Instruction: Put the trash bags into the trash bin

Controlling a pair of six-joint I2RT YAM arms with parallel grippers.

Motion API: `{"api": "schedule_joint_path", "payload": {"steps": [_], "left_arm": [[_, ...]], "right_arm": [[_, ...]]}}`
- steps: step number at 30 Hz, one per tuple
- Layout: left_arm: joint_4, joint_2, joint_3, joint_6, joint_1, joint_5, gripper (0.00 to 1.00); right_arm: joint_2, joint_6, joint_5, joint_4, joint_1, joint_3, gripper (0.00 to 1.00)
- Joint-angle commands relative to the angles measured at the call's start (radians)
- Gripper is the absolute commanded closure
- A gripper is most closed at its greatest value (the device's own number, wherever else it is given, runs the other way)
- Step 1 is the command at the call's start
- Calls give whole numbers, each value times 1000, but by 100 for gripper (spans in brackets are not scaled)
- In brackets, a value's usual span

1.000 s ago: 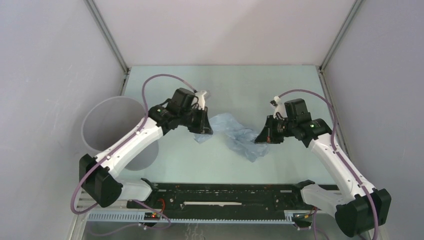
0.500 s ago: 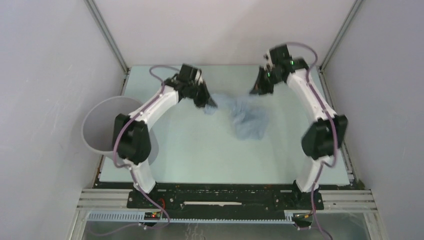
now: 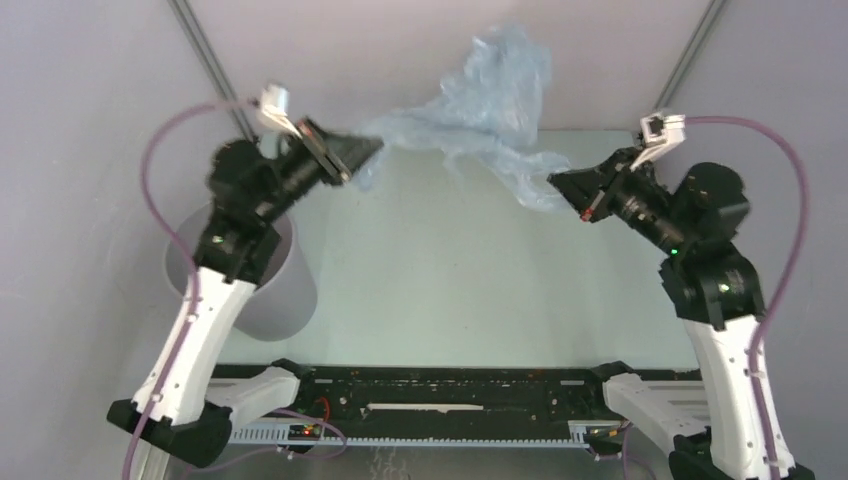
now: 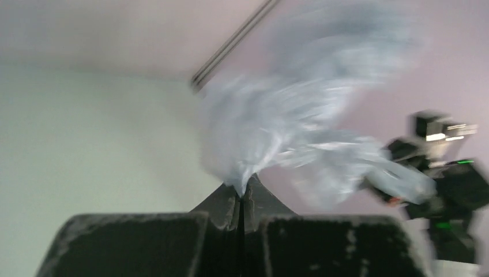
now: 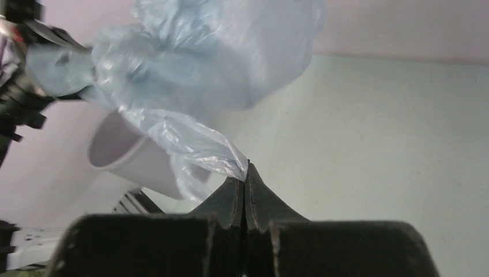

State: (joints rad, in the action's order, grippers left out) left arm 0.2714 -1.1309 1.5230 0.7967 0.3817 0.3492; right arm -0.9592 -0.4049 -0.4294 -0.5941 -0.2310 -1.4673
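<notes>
Two arms raised over the table (image 3: 450, 285), left gripper (image 3: 372, 148) and right gripper (image 3: 556, 182) each pinched tight on opposite edges of the pale blue trash bag (image 3: 490, 95), film billowing between; grey trash bin (image 3: 282, 298) upright at left table edge.

Trash bag (image 3: 495, 95) blocks passage between left claw (image 3: 374, 148) and right claw (image 3: 556, 182).

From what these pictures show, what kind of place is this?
Likely a robot test cell: plain pale walls and metal frame posts enclose a table, with the left arm and right arm mounted at its near edge.
</notes>
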Motion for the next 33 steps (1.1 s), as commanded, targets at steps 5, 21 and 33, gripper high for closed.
{"api": "schedule_joint_path", "payload": {"steps": [5,21,33], "left_arm": [[-10,-51,-656,72,5,21,100],[24,-225,358,-185,133,-15,100],[220,-15,-577,-63,74,-157,100]], "right_arm": [[-220,139,131,-194,15,426,100],[-344,129,166,-304,16,-591,100],[-217,84,72,-196,10,466,100]]}}
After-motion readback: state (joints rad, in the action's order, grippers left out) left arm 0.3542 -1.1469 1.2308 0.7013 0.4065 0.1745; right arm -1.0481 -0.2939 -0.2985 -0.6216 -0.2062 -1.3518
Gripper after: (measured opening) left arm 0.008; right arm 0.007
